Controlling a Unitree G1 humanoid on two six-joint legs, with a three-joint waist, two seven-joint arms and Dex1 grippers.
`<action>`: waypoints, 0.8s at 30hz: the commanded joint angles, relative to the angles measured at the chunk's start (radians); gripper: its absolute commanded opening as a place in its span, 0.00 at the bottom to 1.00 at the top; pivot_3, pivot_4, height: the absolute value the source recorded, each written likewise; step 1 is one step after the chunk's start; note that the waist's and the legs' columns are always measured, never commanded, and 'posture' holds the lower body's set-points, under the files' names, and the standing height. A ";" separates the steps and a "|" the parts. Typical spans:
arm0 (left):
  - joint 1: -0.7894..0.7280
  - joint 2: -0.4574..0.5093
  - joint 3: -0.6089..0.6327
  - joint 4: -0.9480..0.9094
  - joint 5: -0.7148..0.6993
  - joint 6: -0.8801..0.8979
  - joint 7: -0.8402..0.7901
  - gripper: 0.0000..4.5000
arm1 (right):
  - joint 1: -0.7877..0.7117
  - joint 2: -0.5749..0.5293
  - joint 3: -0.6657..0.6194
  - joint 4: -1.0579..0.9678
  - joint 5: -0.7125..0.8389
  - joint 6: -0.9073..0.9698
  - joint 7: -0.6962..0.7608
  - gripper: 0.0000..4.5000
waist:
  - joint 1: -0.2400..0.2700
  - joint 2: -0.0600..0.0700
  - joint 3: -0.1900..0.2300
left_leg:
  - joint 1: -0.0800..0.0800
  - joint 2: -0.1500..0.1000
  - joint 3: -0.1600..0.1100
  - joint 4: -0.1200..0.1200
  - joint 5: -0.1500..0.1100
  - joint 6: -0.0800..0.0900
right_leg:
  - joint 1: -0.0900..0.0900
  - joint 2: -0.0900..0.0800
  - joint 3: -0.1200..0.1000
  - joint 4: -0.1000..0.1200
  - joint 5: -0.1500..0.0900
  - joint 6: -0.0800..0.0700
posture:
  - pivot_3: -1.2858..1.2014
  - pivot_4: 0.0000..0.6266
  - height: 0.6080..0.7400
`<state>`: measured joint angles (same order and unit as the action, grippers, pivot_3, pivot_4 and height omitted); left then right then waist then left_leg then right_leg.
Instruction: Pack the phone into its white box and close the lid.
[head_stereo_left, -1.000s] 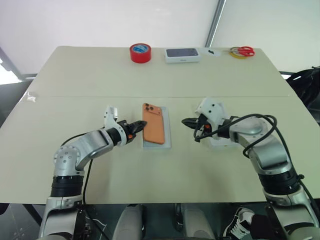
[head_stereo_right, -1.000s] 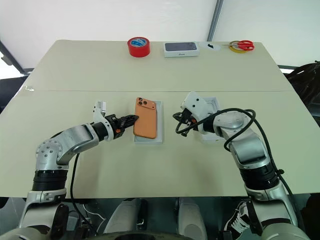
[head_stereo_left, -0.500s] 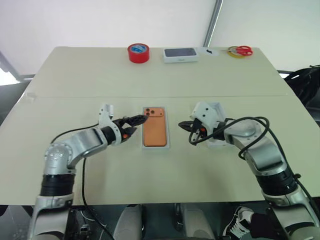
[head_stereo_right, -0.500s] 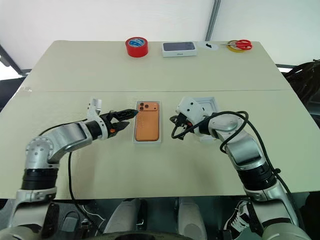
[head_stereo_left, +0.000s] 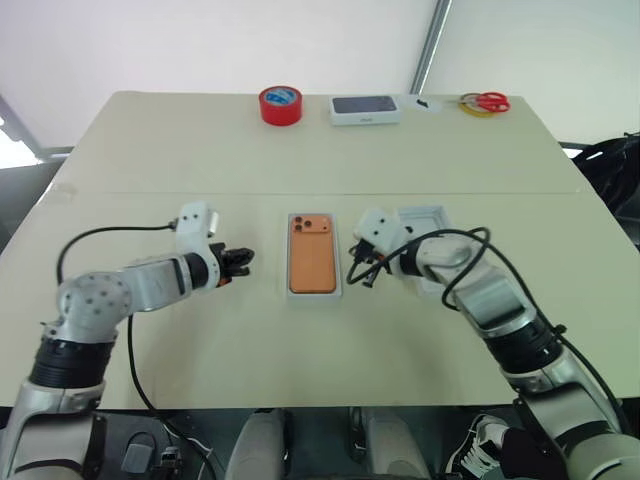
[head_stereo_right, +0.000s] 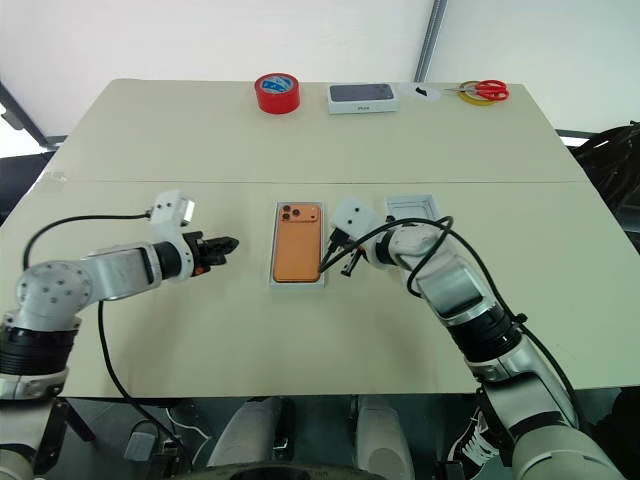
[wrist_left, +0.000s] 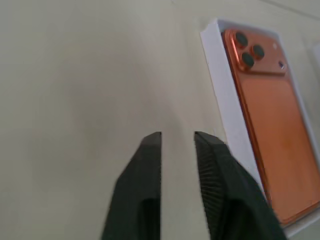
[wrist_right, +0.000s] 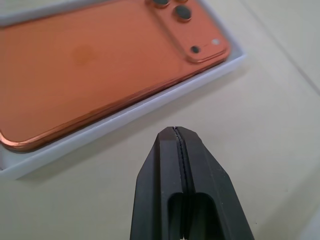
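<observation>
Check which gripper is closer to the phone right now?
Right. The right gripper sits just off the phone's right edge, beside the white box; the left gripper is further off on the other side.

arm shells: silver-grey metal, rounded joints, black bands at the elbows
cables: black, looping loose beside each forearm
wrist blocks: white, boxy
left gripper (head_stereo_left: 238, 262): black, ribbed inner faces
right gripper (head_stereo_right: 330, 265): black, smooth tips

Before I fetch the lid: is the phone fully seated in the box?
Seated: the phone lies flat, camera side up, inside the white box.
</observation>
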<state>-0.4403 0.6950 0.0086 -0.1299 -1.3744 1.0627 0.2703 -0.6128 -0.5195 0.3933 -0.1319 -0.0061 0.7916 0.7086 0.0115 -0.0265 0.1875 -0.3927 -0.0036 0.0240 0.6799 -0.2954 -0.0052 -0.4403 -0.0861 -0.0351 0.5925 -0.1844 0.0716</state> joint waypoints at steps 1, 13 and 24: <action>-0.039 -0.050 -0.043 -0.018 0.119 0.011 -0.041 0.01 | -0.033 0.045 0.028 0.023 -0.046 -0.009 -0.046 0.00 | -0.001 0.000 0.000 | 0.000 0.000 0.000 0.000 0.000 0.000 | 0.000 0.000 0.000 0.000 0.000 0.000 | 0.52 0.24 1.00; -0.195 -0.329 -0.181 0.038 0.366 0.125 -0.204 0.01 | -0.011 0.007 0.014 -0.033 -0.063 0.018 -0.008 0.00 | 0.014 0.000 0.000 | 0.000 -0.001 -0.002 0.002 0.000 0.001 | 0.002 -0.001 -0.001 0.001 0.000 0.001 | 0.52 0.24 1.00; -0.324 -0.710 -0.250 0.261 0.560 0.157 -0.329 0.01 | 0.228 -0.278 -0.156 -0.304 -0.014 0.129 0.074 0.00 | 0.029 0.000 0.000 | -0.002 -0.004 -0.001 0.003 -0.005 0.011 | 0.007 -0.003 -0.004 -0.011 -0.001 0.003 | 0.52 0.24 1.00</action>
<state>-0.7400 0.0453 -0.1846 0.1341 -0.7997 1.2153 0.0111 -0.3860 -0.8095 0.2390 -0.3315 -0.0687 0.9252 0.7473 0.0403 -0.0261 0.1875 -0.3948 -0.0071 0.0224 0.6829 -0.3012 0.0062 -0.4331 -0.0891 -0.0386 0.5811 -0.1859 0.0762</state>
